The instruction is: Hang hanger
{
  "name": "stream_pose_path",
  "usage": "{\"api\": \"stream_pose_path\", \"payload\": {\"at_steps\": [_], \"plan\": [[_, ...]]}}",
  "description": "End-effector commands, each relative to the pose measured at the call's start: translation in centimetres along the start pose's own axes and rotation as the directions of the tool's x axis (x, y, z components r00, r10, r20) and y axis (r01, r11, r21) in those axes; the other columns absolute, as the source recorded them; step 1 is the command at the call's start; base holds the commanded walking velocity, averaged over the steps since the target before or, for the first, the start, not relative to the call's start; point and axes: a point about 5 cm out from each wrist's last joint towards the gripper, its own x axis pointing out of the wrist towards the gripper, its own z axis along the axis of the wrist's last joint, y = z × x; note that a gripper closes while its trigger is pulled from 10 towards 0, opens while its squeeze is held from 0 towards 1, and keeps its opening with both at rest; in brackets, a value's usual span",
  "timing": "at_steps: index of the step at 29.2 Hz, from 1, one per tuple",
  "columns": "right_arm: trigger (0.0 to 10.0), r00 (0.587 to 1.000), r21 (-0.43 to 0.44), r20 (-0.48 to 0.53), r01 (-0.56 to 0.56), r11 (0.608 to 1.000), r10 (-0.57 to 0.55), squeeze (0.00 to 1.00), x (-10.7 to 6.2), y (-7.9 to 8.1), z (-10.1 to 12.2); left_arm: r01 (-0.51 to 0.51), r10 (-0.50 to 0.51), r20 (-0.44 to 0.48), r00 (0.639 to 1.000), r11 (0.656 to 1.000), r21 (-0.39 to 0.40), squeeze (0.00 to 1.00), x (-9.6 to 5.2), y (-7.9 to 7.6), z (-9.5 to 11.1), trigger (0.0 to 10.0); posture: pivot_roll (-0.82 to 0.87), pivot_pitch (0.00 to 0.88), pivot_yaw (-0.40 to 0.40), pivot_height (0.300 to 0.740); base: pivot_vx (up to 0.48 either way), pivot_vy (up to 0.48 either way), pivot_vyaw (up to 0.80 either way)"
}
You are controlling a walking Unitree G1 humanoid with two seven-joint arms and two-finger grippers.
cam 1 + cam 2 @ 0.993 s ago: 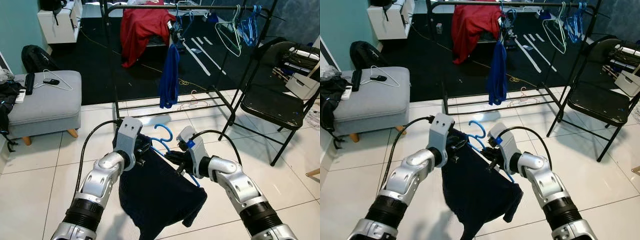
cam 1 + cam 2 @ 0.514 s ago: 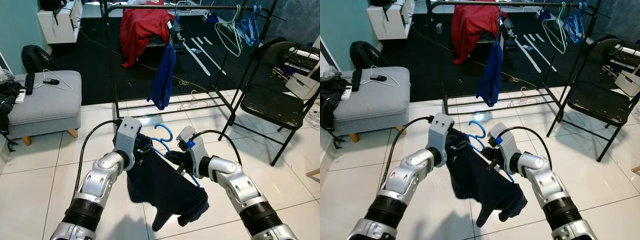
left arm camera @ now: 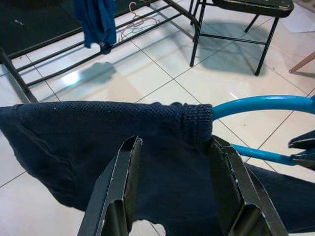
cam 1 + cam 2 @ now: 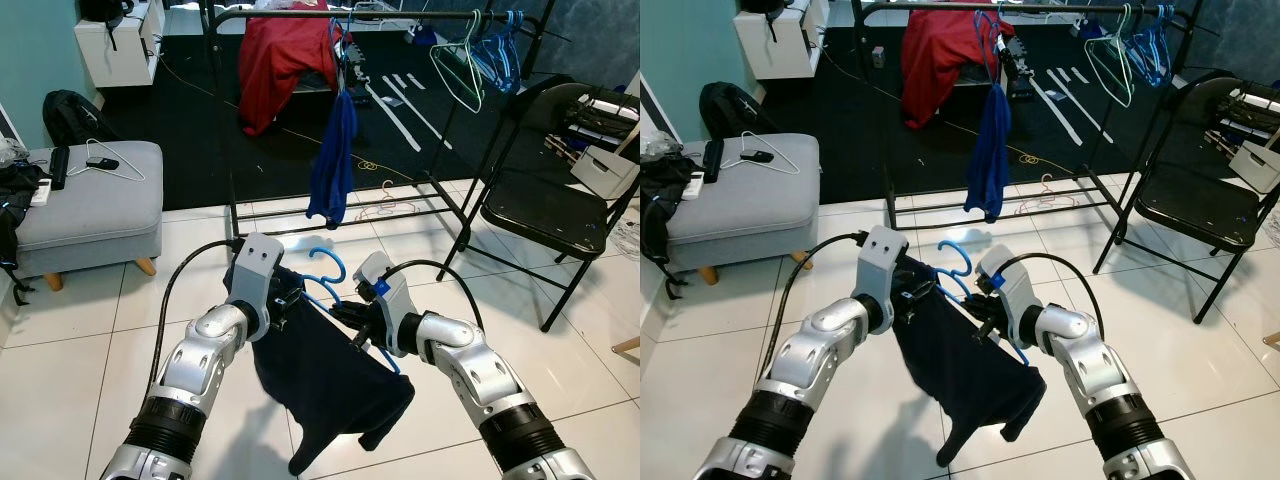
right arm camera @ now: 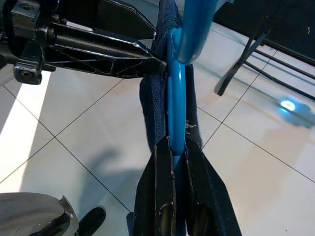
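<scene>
While the navy shirt (image 4: 330, 370) dangles between both arms above the white tile floor (image 4: 60, 370), the right claw (image 5: 173, 162) is clenched tight on the lower bar of the blue hanger (image 4: 325, 268), whose hook curls up between the two wrists. The left claw (image 3: 172, 162) sits with its fingers (image 3: 120, 177) spread apart over the shirt's shoulder, right beside the ribbed collar where the hanger's blue neck pokes out. Ahead stands the black clothes rack (image 4: 225, 150) with a blue garment (image 4: 335, 155) and spare hangers (image 4: 460, 60), a black folding chair (image 4: 545, 215) to its right and a grey ottoman (image 4: 90, 205) well off to the left.
</scene>
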Motion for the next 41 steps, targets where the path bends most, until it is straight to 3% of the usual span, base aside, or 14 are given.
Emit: {"api": "stream_pose_path", "payload": {"at_steps": [1,20,21,23,25,26,28,29,30,41], "plan": [[10.0,1.000,0.001,0.010,0.004,1.000,-0.004,0.00,-0.1,-0.1,0.1,-0.017,0.018,-0.046,0.999,1.000,0.025,0.00,-0.3,0.4,-1.1,10.0,-0.06,0.065,-0.040,0.740,0.000,0.000,0.00],[10.0,1.000,0.006,0.006,0.002,1.000,-0.002,0.00,-0.1,-0.1,0.1,-0.010,0.010,-0.035,0.999,1.000,0.000,0.00,-0.7,0.7,-1.0,10.0,-0.06,0.083,-0.041,0.740,0.000,0.000,0.00],[10.0,1.000,0.006,0.006,0.002,1.000,-0.002,0.00,-0.1,-0.1,0.1,-0.009,0.009,-0.034,0.999,1.000,-0.001,0.00,-0.6,0.7,-1.0,8.9,-0.06,0.083,-0.041,0.740,0.000,0.000,0.00],[10.0,1.000,0.006,0.006,0.002,1.000,-0.002,0.00,-0.1,-0.1,0.1,-0.009,0.009,-0.034,0.999,1.000,-0.001,0.00,-0.6,0.7,-1.0,8.9,-0.06,0.083,-0.041,0.740,0.000,0.000,0.00],[10.0,1.000,0.007,0.006,0.003,1.000,-0.003,0.00,-0.1,-0.1,0.1,-0.007,0.007,-0.033,0.999,1.000,-0.002,0.00,-0.6,0.6,-1.0,3.3,-0.06,0.083,-0.041,0.740,0.000,0.000,0.00],[10.0,1.000,0.007,0.006,0.003,1.000,-0.003,0.00,-0.1,-0.1,0.1,-0.007,0.007,-0.033,0.999,1.000,-0.002,0.00,-0.6,0.6,-1.0,3.3,-0.06,0.083,-0.041,0.740,0.000,0.000,0.00],[10.0,1.000,0.006,0.006,0.004,1.000,-0.004,0.00,-0.2,-0.1,0.1,-0.010,0.010,-0.031,0.999,1.000,-0.003,0.00,-0.6,0.7,-0.9,1.6,-0.06,0.083,-0.042,0.740,0.000,0.000,0.00],[10.0,1.000,0.006,0.006,0.004,1.000,-0.004,0.00,-0.2,-0.1,0.1,-0.010,0.010,-0.031,0.999,1.000,-0.003,0.00,-0.6,0.7,-0.9,1.6,-0.06,0.083,-0.042,0.740,0.000,0.000,0.00],[10.0,1.000,0.006,0.006,0.004,1.000,-0.004,0.00,-0.2,-0.2,0.1,-0.015,0.015,-0.028,1.000,1.000,-0.003,0.00,-0.5,0.7,-0.9,0.0,-0.06,0.082,-0.042,0.740,0.000,0.000,0.00],[10.0,1.000,0.003,0.007,0.004,1.000,-0.004,0.00,-0.1,-0.2,0.2,-0.035,0.035,0.003,0.999,0.999,0.002,0.00,-0.1,1.1,0.0,0.0,-0.06,0.078,-0.041,0.740,0.000,0.000,0.00]]}}
